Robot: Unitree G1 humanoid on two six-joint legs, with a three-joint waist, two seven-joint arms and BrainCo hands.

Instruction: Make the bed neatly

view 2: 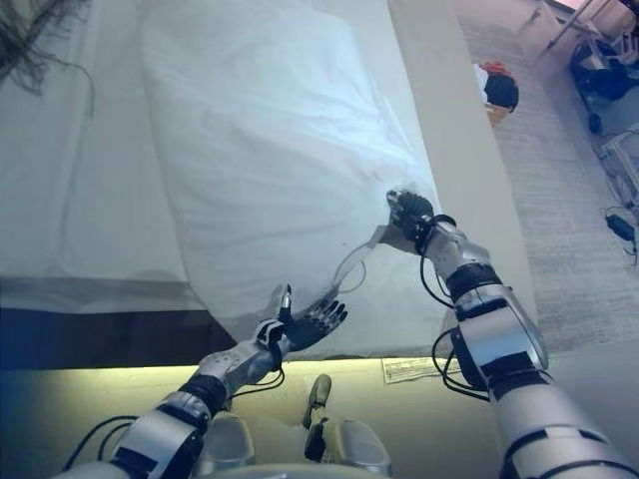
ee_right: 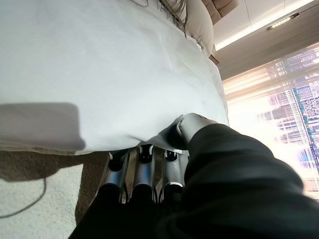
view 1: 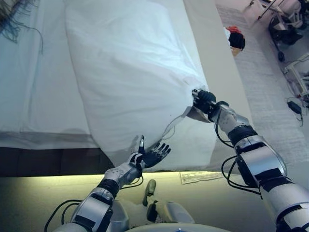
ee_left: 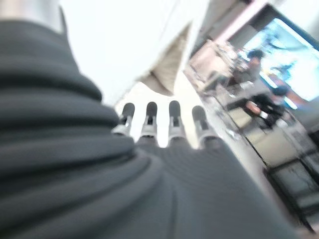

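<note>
The left hand (view 1: 153, 155) is held palm-up with fingers spread and thumb raised. The right hand (view 1: 203, 100) reaches forward, arm extended, its fingers curled tight.

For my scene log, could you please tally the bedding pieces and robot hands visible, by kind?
White duvet: 1
White bed sheet: 1
Left hand, open: 1
Right hand, gripping the duvet edge: 1
Total: 4

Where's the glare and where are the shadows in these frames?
Right wrist view: window blown out with glare; dark shadow on the duvet near the right hand gripping its edge. Left wrist view: duvet washes out white past the open left hand. Eye views: even light, soft shadow on the sheet beside the duvet.
</note>
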